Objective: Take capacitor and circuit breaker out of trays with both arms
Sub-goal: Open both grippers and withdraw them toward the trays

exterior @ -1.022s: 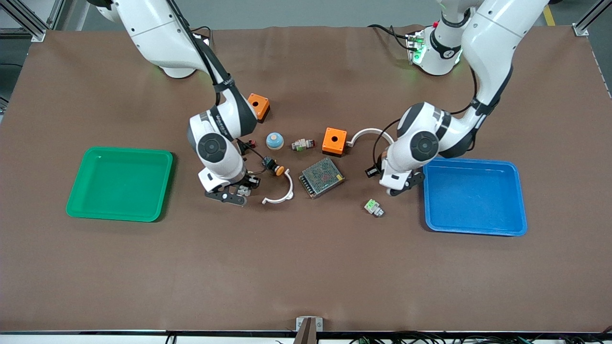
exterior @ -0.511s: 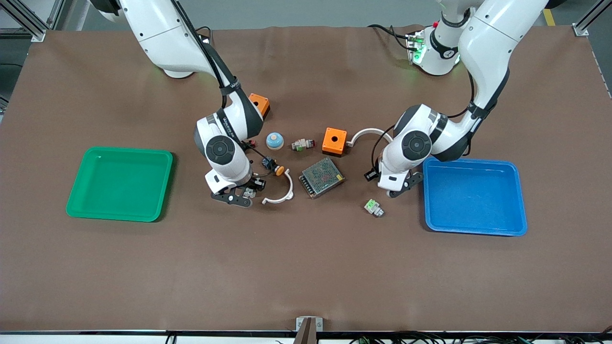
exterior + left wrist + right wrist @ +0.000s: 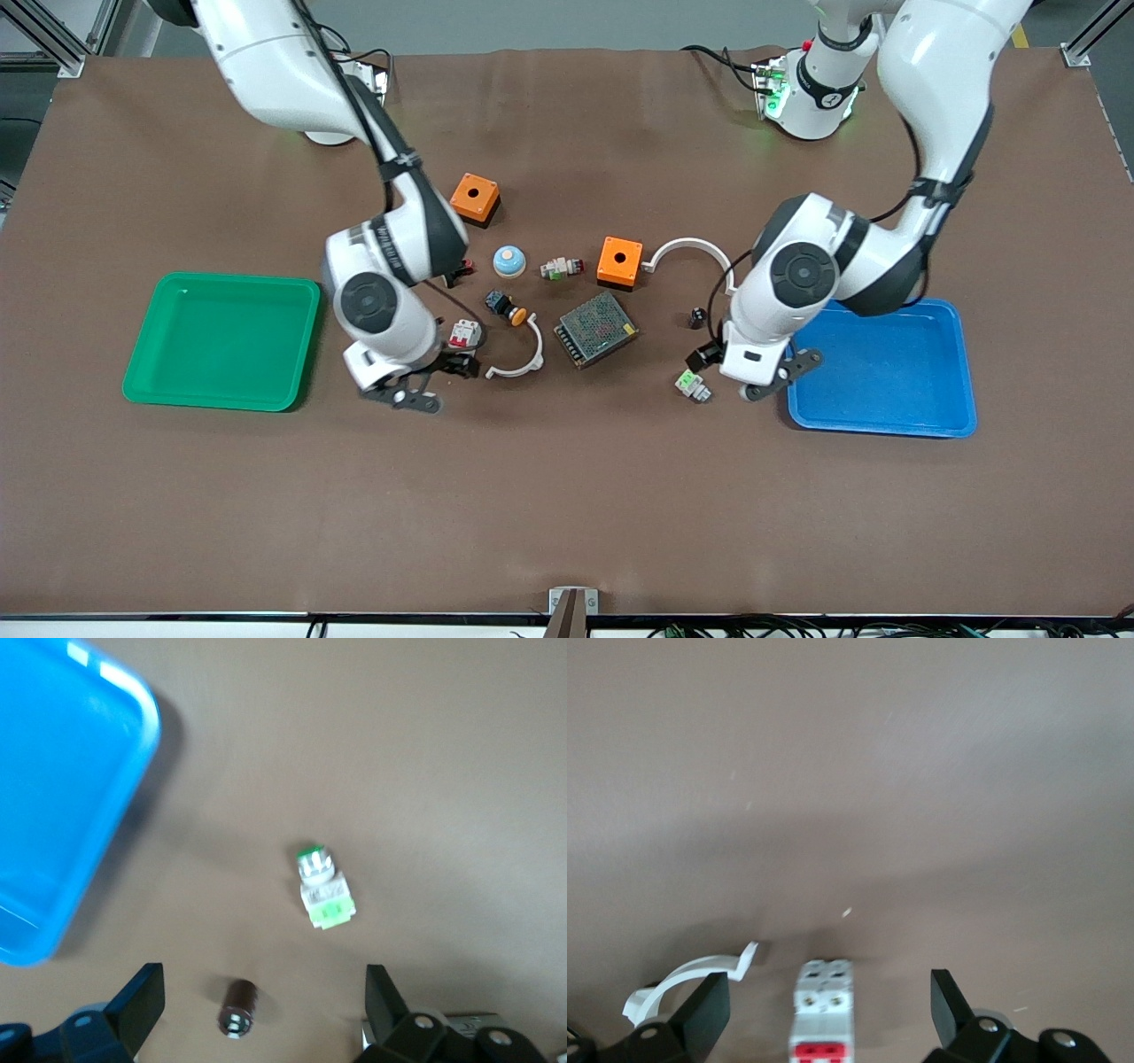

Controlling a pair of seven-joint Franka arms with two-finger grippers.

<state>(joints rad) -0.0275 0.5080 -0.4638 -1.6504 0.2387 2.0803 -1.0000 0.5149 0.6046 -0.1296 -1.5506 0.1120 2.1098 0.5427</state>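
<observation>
The breaker (image 3: 463,334), a white block with a red lever, lies on the brown mat beside a white arc clip (image 3: 518,356). My right gripper (image 3: 432,383) hovers open and empty over the mat just beside it. In the right wrist view the breaker (image 3: 822,1010) lies in line between the open fingers of the right gripper (image 3: 830,1010). The capacitor (image 3: 697,314), a tiny black cylinder, lies on the mat near the blue tray (image 3: 881,416). My left gripper (image 3: 749,377) hovers open over the mat by it. In the left wrist view the capacitor (image 3: 237,1007) lies between the left gripper's (image 3: 264,1005) fingers.
A green tray (image 3: 221,390) is at the right arm's end. Between the arms lie two orange boxes (image 3: 474,197) (image 3: 619,260), a mesh power supply (image 3: 595,330), a black button with an orange cap (image 3: 507,307), a blue-topped knob (image 3: 508,260), another arc clip (image 3: 691,247) and a green-and-white connector (image 3: 692,385).
Both grippers have lifted and shifted toward the front camera. The breaker and the capacitor now lie on the mat, clear of the hands.
</observation>
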